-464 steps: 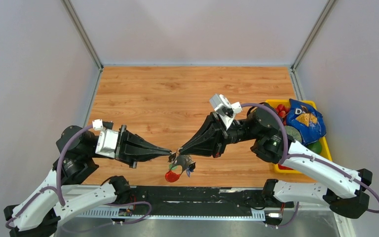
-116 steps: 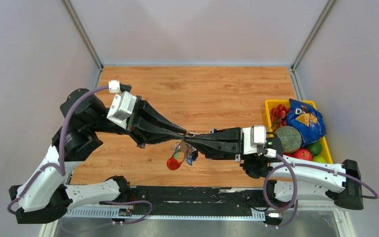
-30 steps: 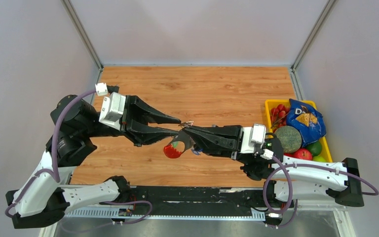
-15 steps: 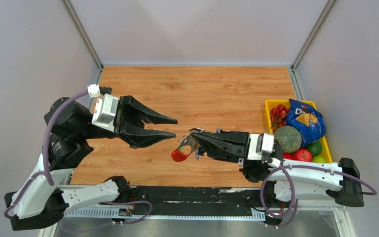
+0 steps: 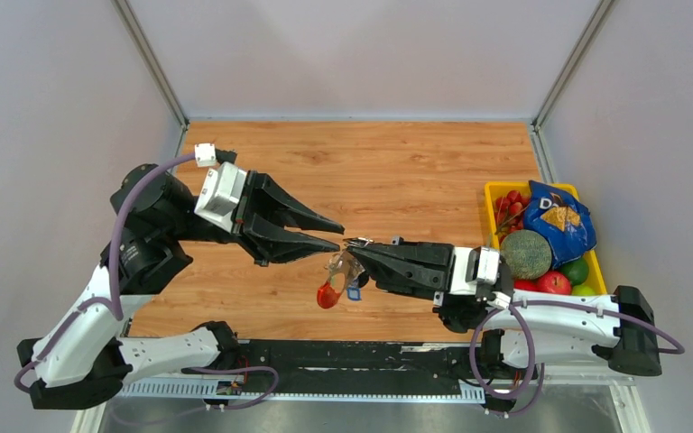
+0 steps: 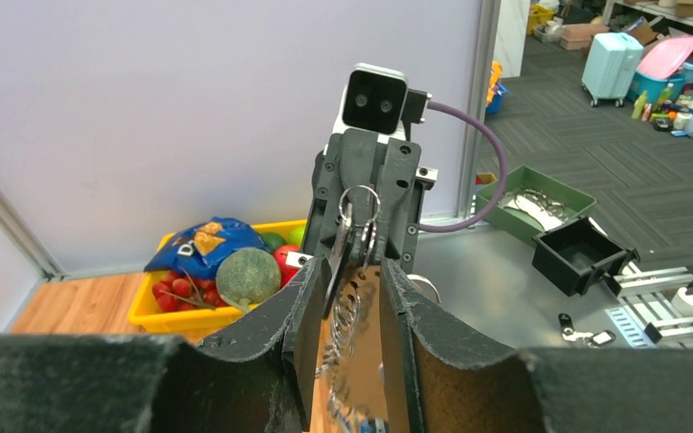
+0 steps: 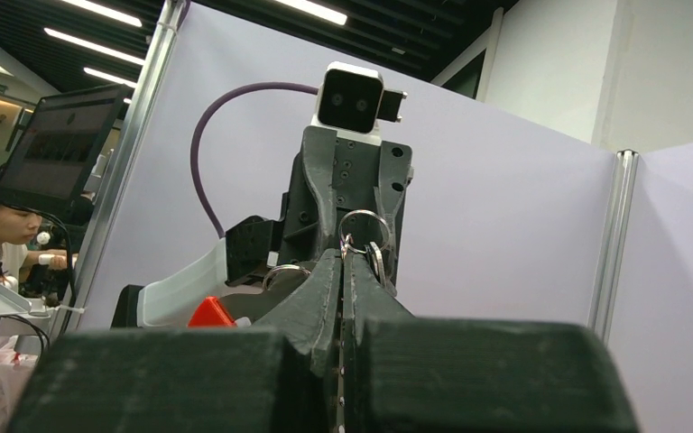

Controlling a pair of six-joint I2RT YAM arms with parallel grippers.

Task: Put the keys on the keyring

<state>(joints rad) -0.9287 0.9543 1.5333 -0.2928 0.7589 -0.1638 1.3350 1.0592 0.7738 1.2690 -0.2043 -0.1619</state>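
Note:
My right gripper is shut on the keyring, a thin metal ring. Below it hang a red tag, a grey strap and a small blue piece, above the table. The left gripper is open, its tips just left of the right gripper's tips. In the left wrist view the keyring stands upright beyond the left gripper, between its fingers. In the right wrist view the keyring pokes up from the shut right gripper, the red tag at lower left. I cannot tell the keys apart within the bunch.
A yellow bin at the table's right edge holds a blue chip bag, a green melon, an apple and small red fruit. Grey walls close the table at back and sides.
The left gripper backed off to the left, then came back right, up to the right gripper's tips. The right gripper drew back slightly, and the bunch now hangs higher.

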